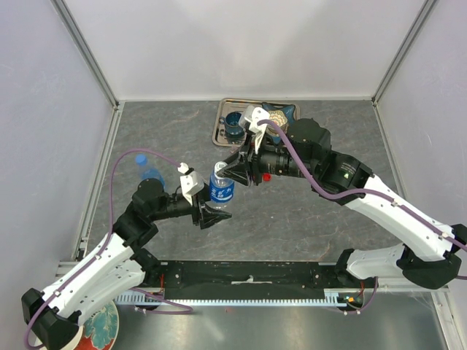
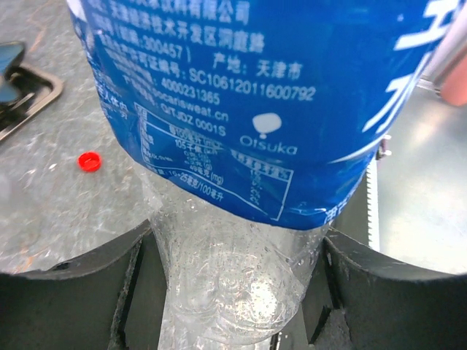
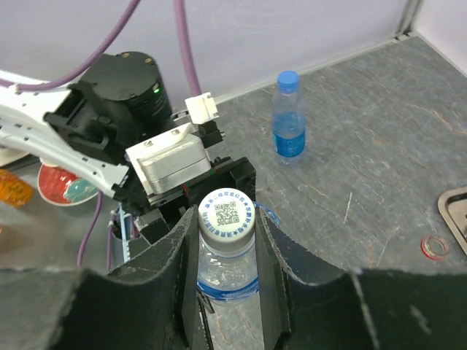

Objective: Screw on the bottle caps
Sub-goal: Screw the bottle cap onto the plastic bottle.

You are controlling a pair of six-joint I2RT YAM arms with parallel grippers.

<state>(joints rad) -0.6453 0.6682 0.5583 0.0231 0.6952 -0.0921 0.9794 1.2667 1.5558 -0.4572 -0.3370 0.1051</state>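
Note:
A blue-labelled clear bottle (image 1: 222, 188) is held between both arms above the table's middle. My left gripper (image 1: 214, 216) is shut on its clear lower body (image 2: 233, 270), one finger (image 2: 87, 284) pressed to each side. A white cap (image 3: 227, 211) with a printed code sits on the neck. My right gripper (image 3: 227, 222) is shut on this cap, and its fingers (image 3: 175, 270) flank the neck. A second bottle (image 1: 151, 173) with a blue cap (image 3: 288, 76) stands upright to the left. A red cap (image 2: 90, 161) lies loose on the table.
A metal tray (image 1: 222, 109) at the back holds a dark blue cup (image 1: 233, 125). A red and green plate (image 1: 98, 328) sits at the near left corner. White walls enclose the table on three sides.

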